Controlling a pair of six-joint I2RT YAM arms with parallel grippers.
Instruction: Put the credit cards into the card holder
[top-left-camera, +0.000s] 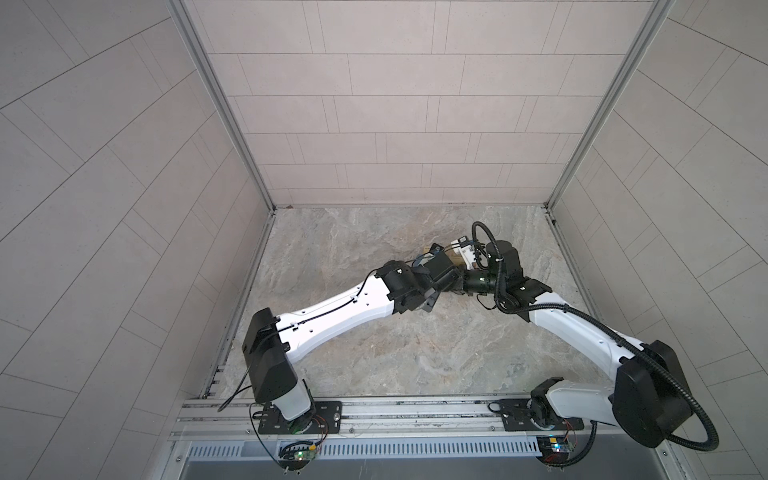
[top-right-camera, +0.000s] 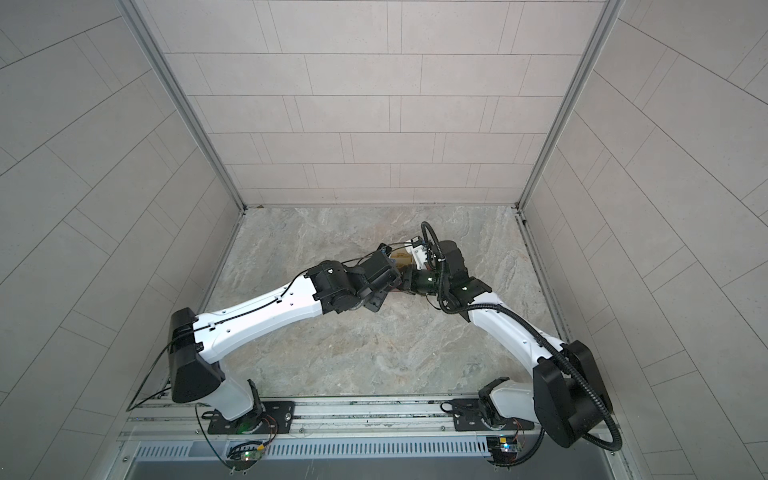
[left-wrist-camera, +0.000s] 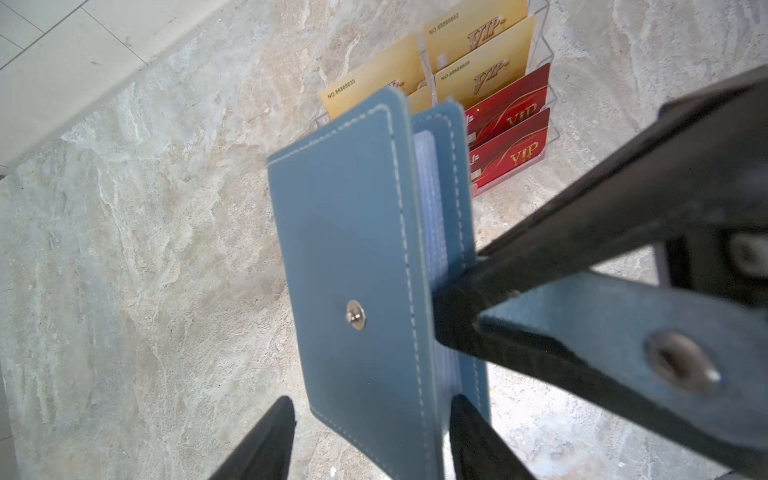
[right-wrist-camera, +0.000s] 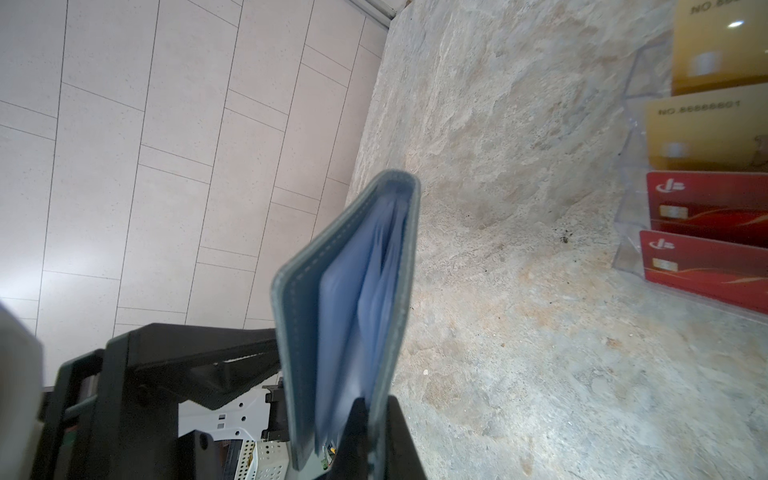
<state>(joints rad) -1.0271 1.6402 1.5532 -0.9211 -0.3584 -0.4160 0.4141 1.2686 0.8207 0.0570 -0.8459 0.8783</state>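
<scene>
Card holder (left-wrist-camera: 353, 249) is being held above the table (left-wrist-camera: 145, 249), standing on edge and slightly parted, with pale sleeves showing and the strap (left-wrist-camera: 623, 332) unsnapped. Right gripper (right-wrist-camera: 376, 436) is pinching its back cover at the strap end. Left gripper (left-wrist-camera: 372, 399) is standing spread, its fingers straddling the front cover; contact cannot be confirmed. Credit cards (left-wrist-camera: 509, 112), two red ones, are sitting in the lower tiers of the clear rack (right-wrist-camera: 636, 137) just behind, with gold cards (left-wrist-camera: 478, 45) above them. In both top views the wrists are hiding the grip.
</scene>
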